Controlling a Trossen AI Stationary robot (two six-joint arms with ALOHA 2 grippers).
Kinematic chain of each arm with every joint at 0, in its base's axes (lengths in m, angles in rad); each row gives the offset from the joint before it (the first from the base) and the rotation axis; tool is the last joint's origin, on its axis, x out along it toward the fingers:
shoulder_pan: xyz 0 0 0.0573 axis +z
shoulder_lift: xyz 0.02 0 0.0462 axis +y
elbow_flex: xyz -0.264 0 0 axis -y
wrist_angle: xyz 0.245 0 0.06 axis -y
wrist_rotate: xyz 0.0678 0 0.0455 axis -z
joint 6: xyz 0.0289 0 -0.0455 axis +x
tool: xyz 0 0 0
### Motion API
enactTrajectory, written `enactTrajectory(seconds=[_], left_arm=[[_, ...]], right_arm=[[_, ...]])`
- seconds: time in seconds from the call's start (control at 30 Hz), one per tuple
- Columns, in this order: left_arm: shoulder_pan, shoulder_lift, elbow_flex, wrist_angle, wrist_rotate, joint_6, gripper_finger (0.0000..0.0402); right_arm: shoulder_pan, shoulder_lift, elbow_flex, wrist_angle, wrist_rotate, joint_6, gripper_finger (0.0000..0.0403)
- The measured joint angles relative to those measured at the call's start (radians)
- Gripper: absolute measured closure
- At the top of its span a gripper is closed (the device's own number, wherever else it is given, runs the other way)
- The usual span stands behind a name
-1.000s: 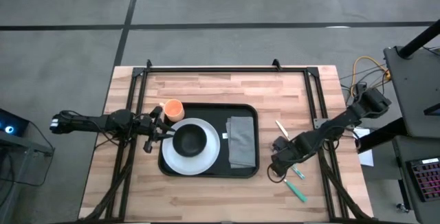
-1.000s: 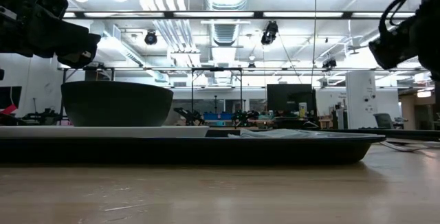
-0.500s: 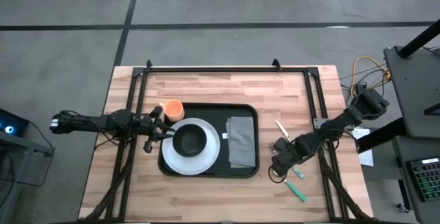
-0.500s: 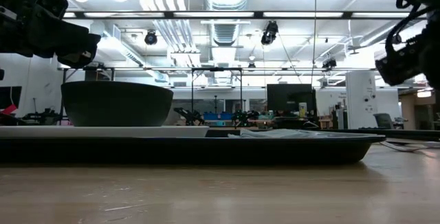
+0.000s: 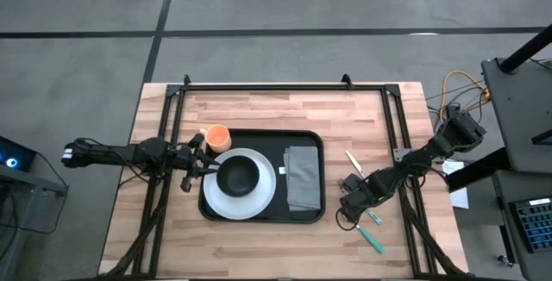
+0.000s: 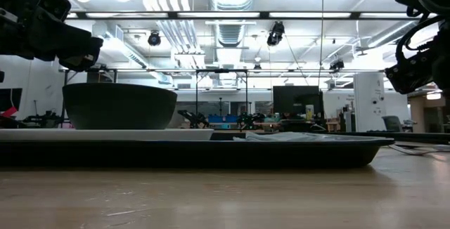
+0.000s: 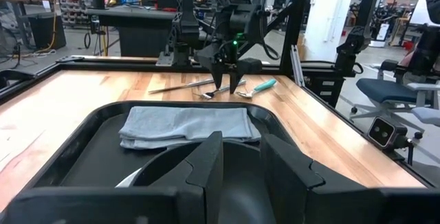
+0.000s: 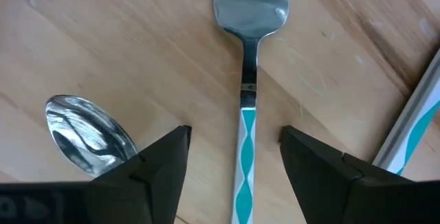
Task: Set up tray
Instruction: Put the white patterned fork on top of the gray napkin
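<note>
The black tray [image 5: 263,141] lies mid-table. On it are a white plate [image 5: 226,202] carrying a black bowl [image 5: 237,175], and a folded grey napkin [image 5: 302,177]. An orange cup [image 5: 216,136] stands at the tray's far left corner. My left gripper [image 5: 200,156] [image 7: 240,141] waits open at the tray's left edge, pointing level toward the bowl. My right gripper [image 5: 347,203] [image 8: 234,159] points down, open, right of the tray. One finger stands on each side of a teal-handled fork [image 8: 247,114] that lies flat on the wood.
A spoon [image 8: 86,131] lies beside the fork, and another teal-and-white handle [image 8: 412,124] on its other side. A long silver utensil [image 5: 354,161] lies farther back on the wood. Black frame rails [image 5: 397,126] run along the table's sides and far edge.
My right gripper has sunk a little toward the fork, still open and pointing down. The tray, plate, bowl and napkin have stayed put.
</note>
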Motion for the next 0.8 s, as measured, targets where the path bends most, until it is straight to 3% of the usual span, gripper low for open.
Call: enactTrajectory(seconds=[0.27,0.7,0.8], left_arm=[[0.0,0.003,0.0,0.0,0.0,0.0,0.0322],[0.0,0.003,0.0,0.0,0.0,0.0,0.0322],[0.0,0.003,0.0,0.0,0.0,0.0,0.0322]], right_arm=[[0.0,0.0,0.0,0.0,-0.001,-0.001,0.0221],[-0.007,0.001,0.0,-0.006,-0.031,-0.045,0.0373],[-0.017,-0.002,-0.002,-0.012,-0.037,-0.04,0.0384]])
